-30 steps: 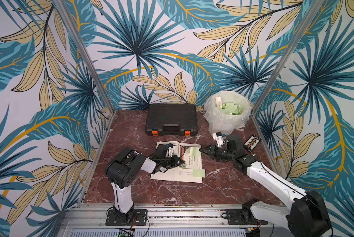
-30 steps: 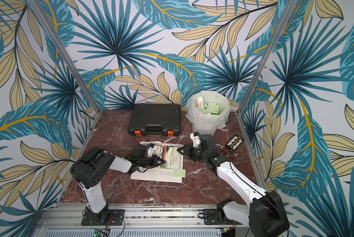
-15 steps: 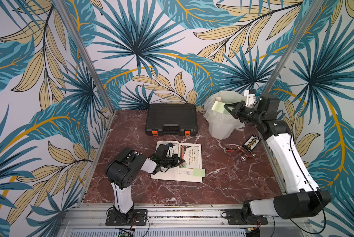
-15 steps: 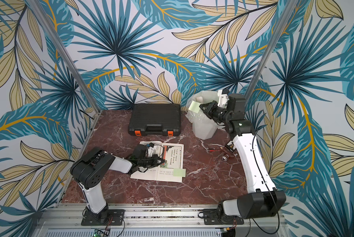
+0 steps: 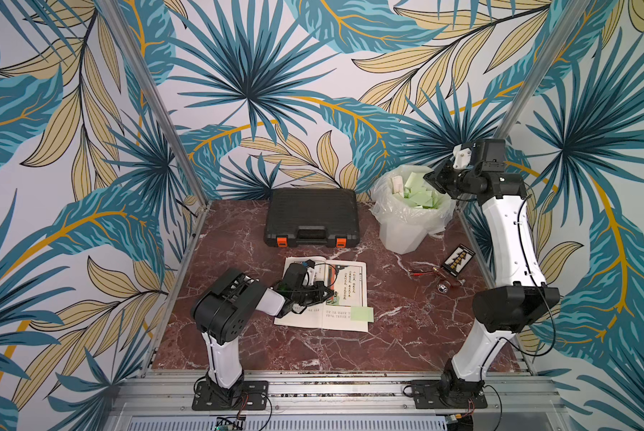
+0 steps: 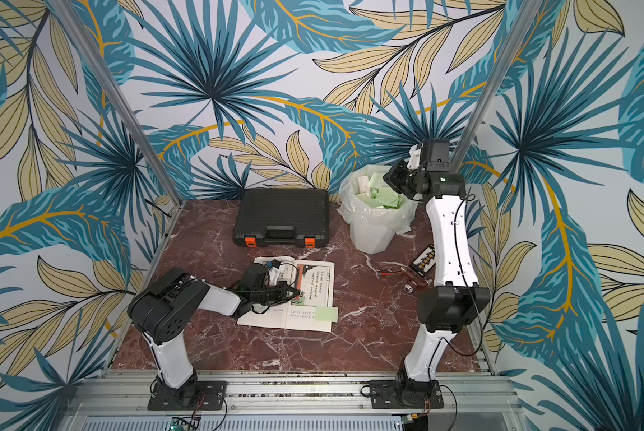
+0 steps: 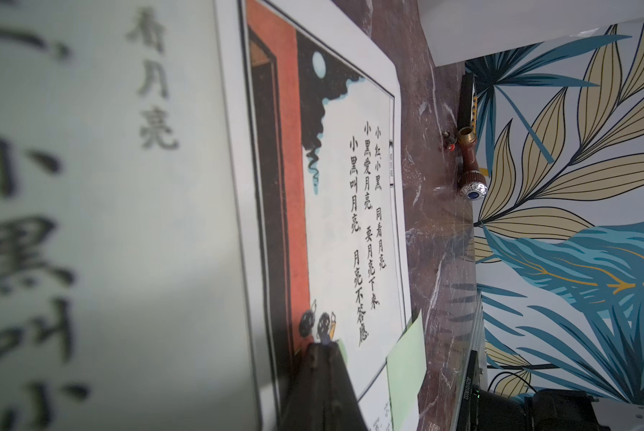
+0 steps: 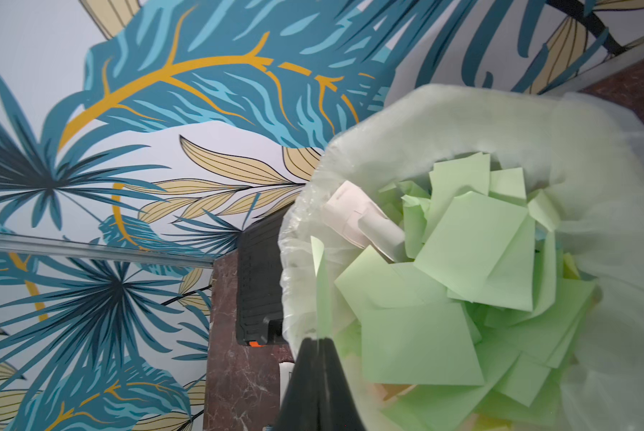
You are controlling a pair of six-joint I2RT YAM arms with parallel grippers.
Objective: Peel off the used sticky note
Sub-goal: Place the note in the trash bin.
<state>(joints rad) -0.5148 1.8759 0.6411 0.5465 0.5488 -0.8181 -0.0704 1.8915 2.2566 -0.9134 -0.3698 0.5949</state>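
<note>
Right gripper (image 8: 318, 340), at book a second ago, now hovering over bin (image 5: 406, 233), jaws nearly together, pinching peeled note (image 8: 321, 287) edge-on. Left gripper (image 7: 324, 349) closed, pressing book (image 5: 350, 283) flat. Peel looking done, drop pending. Remaining note (image 5: 361, 314) sitting on page corner.

Green sticky note (image 8: 322, 298); red-brown marbled table (image 5: 387, 347).

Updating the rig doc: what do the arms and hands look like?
Left arm and right arm match: white link shells, black joints, black base plates on an aluminium rail. A black cable loops off the right elbow. Left hand and right hand are black, tapering to narrow tips.
</note>
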